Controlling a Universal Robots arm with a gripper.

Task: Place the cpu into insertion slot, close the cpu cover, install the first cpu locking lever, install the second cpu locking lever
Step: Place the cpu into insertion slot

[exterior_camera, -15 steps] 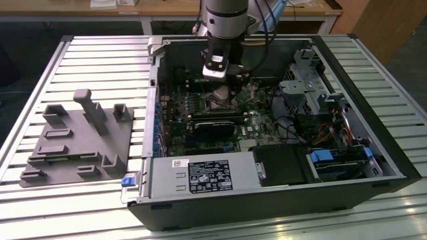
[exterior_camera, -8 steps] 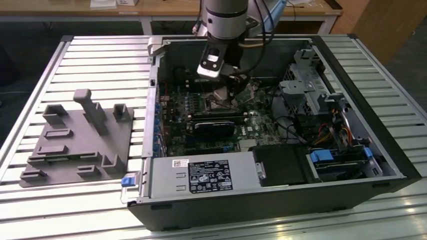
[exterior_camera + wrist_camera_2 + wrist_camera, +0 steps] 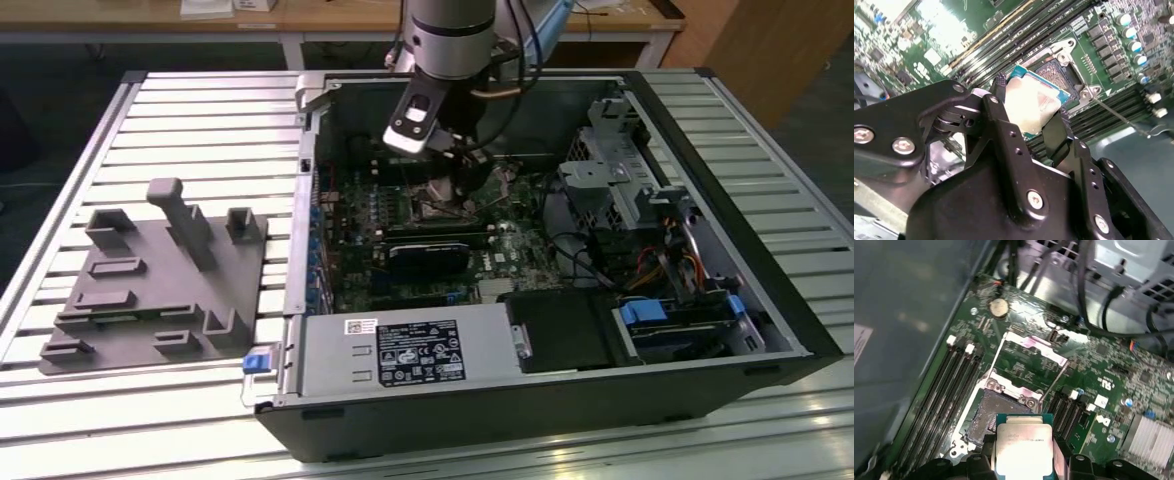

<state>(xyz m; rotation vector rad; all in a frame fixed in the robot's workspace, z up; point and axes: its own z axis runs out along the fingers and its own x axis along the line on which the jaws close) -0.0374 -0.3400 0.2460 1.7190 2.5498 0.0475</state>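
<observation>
I am looking into an open computer case (image 3: 400, 420) that lies flat on the table (image 3: 200, 110). The arm reaches down inside it.

The hand (image 3: 1029, 102) is clamped on the cpu (image 3: 1034, 112). One black finger (image 3: 999, 95) presses on one edge and the other finger presses on the far edge. That way the flat metal face is bare and the underside can go down first. In the first wrist view the cpu (image 3: 1021, 450) sits level between the fingers.

The slot (image 3: 985, 415) is just under the hand and a little ahead of the fingertips. The cpu hangs over the near side of it, so part of the dark middle shows past the chip. I think the chip is not in yet, but I cannot tell if it touches the rim.

The cover (image 3: 1031, 344) is flipped up and back, on the far side of the slot from the hand. It has to stay out of the way so the chip can go in. A thin lever (image 3: 1114, 112) sticks out to one side of the hand, unhooked, I think for the same reason.
</observation>
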